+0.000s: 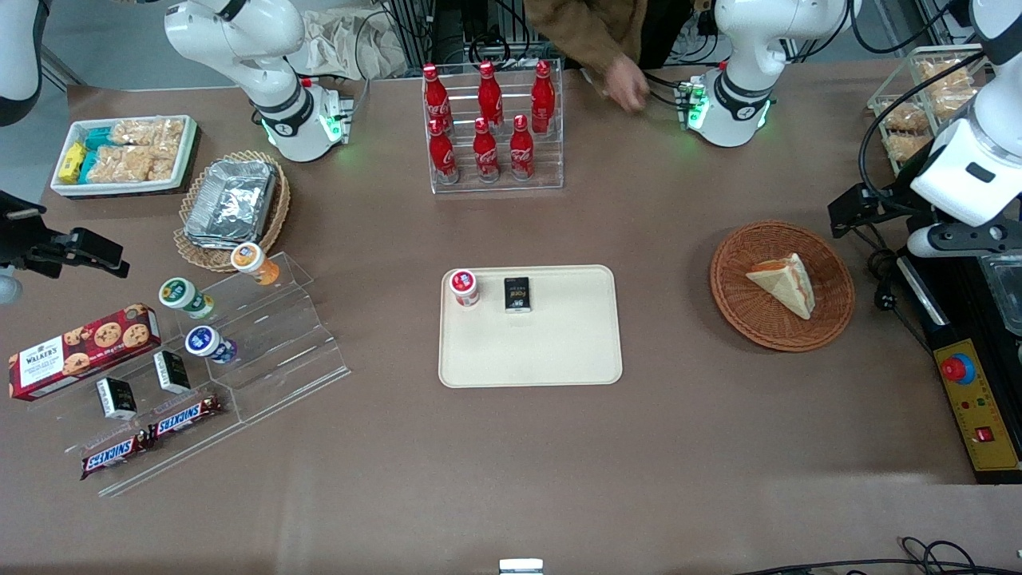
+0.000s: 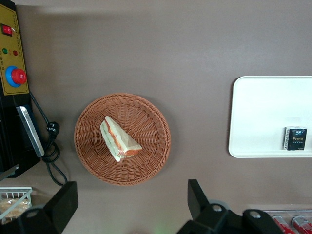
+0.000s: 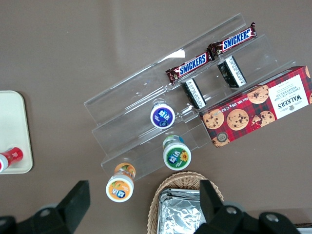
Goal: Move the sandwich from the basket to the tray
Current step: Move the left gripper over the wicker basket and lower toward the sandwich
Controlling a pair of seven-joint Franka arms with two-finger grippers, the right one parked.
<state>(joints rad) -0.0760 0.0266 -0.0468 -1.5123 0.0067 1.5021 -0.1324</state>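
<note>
The sandwich (image 1: 786,285), a pale bread wedge with orange and green filling at its edge, lies in the round reddish-brown wicker basket (image 1: 734,311). Both show in the left wrist view, the sandwich (image 2: 119,140) in the basket (image 2: 146,170). The cream tray (image 1: 543,351) lies flat at the table's middle and its end shows in the left wrist view (image 2: 263,112). My left gripper (image 1: 954,235) hangs high above the table beside the basket, toward the working arm's end. In the left wrist view the gripper (image 2: 130,202) is open wide and empty, apart from the basket.
A red-lidded cup (image 1: 464,287) and a black packet (image 1: 516,294) sit on the tray. A rack of cola bottles (image 1: 491,128) stands farther from the camera. A control box with a red button (image 1: 958,369) and a cable (image 1: 882,263) lie beside the basket. A person's hand (image 1: 627,84) is above the table edge.
</note>
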